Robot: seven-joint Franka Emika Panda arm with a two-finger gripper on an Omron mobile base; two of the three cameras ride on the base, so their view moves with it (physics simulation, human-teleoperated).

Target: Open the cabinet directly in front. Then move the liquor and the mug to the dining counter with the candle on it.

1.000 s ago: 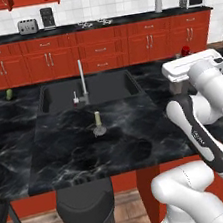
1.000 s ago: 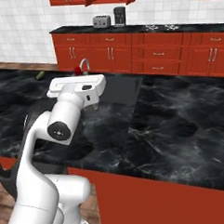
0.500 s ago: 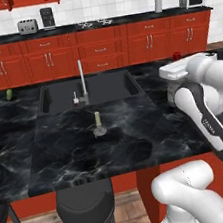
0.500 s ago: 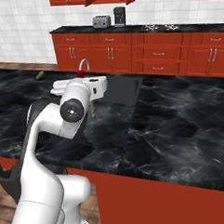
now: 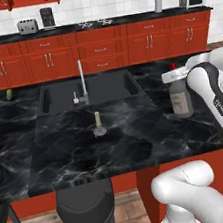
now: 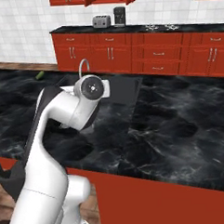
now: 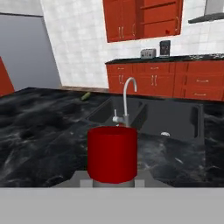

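My gripper [image 5: 171, 75] is shut on the liquor [image 5: 181, 99] at its neck, just under the red cap [image 7: 112, 153]. The brownish bottle stands upright at the right end of the dining counter [image 5: 64, 156]; I cannot tell whether its base touches the marble. The cream candle [image 5: 98, 123] stands to its left, in front of the sunken sink [image 5: 87, 91]. Across the room the red cabinet [image 7: 144, 17] hangs with both doors open. A small red shape on its shelf looks like the mug [image 7: 167, 31].
A silver faucet [image 7: 127, 98] rises behind the cap. A green vegetable [image 5: 9, 94] lies at the island's far left. A black stool [image 5: 85, 208] stands below the near edge. A toaster [image 5: 27, 26] and a coffee machine [image 5: 47, 17] sit on the wall counter.
The hand has turned and come down a little toward the island top, still holding the bottle. The candle and the rest of the scene have stayed put.
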